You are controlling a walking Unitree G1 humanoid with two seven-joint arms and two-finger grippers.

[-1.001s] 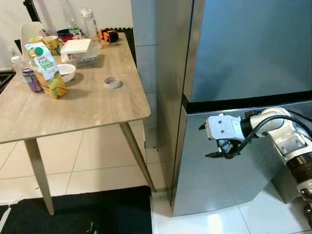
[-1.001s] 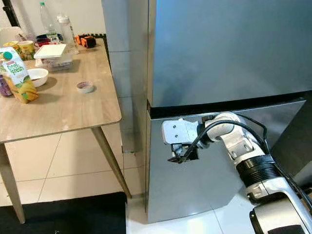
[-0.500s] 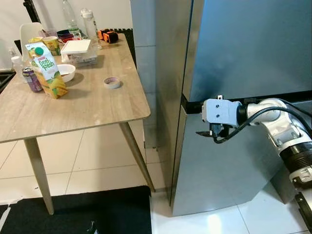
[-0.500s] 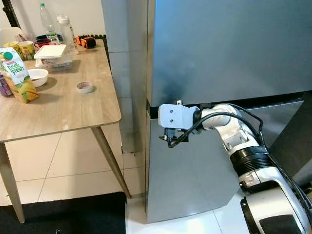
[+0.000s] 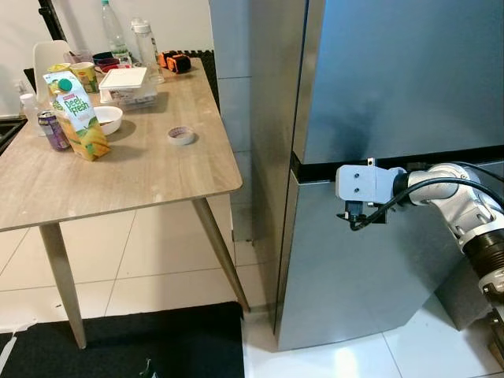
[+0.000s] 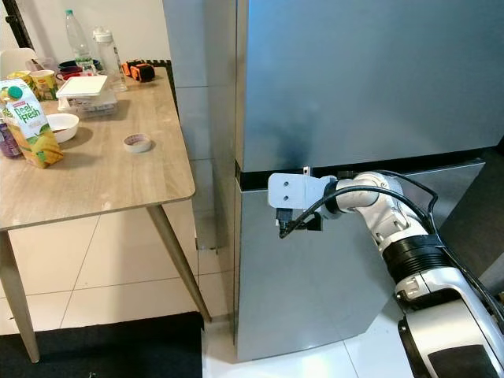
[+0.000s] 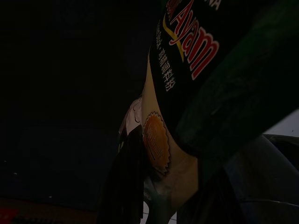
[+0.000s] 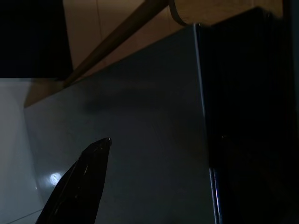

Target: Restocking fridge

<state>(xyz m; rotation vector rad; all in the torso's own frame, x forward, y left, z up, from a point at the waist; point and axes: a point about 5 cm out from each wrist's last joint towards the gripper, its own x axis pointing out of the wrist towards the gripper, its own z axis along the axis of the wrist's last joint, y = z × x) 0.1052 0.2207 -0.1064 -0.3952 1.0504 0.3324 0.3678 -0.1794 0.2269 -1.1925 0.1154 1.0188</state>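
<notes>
The grey steel fridge point(image 5: 394, 79) stands shut, with a black gap point(image 5: 441, 157) between its upper door and lower door point(image 5: 354, 291). My right gripper point(image 5: 353, 220) is held in front of the lower door, just below the gap and near the door's left edge. In the right wrist view the door's grey face point(image 8: 140, 116) is very close. The left wrist view is dark; a dark green container with an "Ayam" label point(image 7: 196, 70) sits tight in my left gripper point(image 7: 154, 186).
A wooden table point(image 5: 142, 181) stands left of the fridge with a juice carton point(image 5: 79, 116), a purple can point(image 5: 53, 130), a white bowl point(image 5: 106, 118), a tape roll point(image 5: 181, 134), a white box point(image 5: 124, 79) and bottles point(image 5: 114, 31). A black mat point(image 5: 157, 339) lies on the tiled floor.
My right gripper rose from the lower door's front to just under the gap, then shifted slightly right and turned toward the door. The table items have not moved.
</notes>
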